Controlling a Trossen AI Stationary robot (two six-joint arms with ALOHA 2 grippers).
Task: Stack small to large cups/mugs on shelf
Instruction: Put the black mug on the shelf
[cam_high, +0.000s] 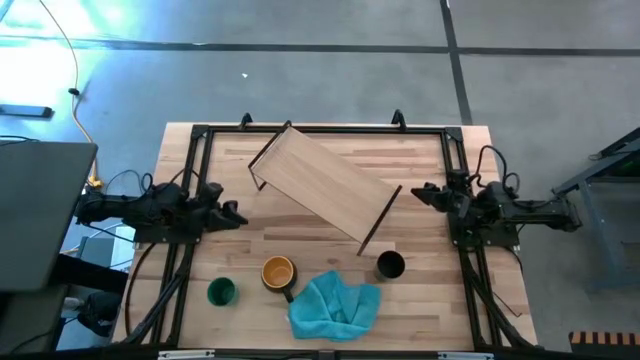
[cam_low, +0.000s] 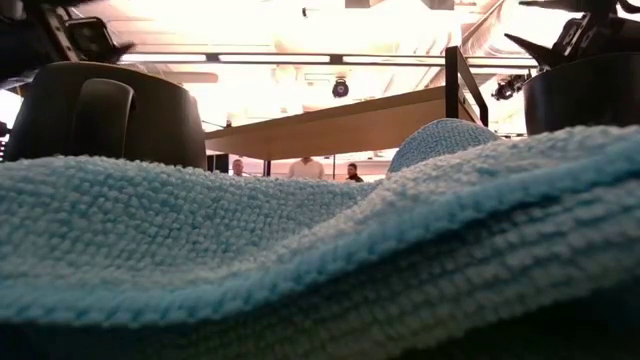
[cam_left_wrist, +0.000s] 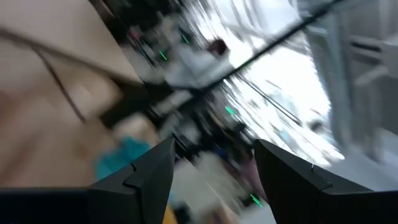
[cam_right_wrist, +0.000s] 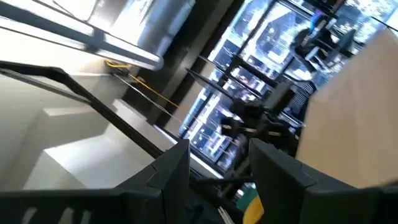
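Two arms flank my table (cam_high: 330, 225), one at each side edge, both clear of the work. On the table's middle, toward the far side, lies the shelf (cam_high: 325, 185), turned at a diagonal, its black end legs showing at the far-left and near-right ends. Nothing stands on it. Near the front edge I see a crumpled teal cloth (cam_high: 335, 305), which fills most of the low view. The left gripper (cam_high: 235, 213) hovers at the left side, jaws parted and holding nothing; in its wrist view the two dark fingers (cam_left_wrist: 152, 174) stand apart with a gap between them. The right gripper (cam_high: 418, 192) sits at the right side near the shelf's near-right end, jaws likewise spread and empty. Along the front of the table are the three cups: the yellow-orange mug (cam_high: 278, 273) just left of the cloth, its dark handle toward the cloth; the black cup (cam_high: 390, 265) just beyond the cloth's right corner, close to the shelf's leg; the green cup (cam_high: 221, 292) farthest left, near the mug.
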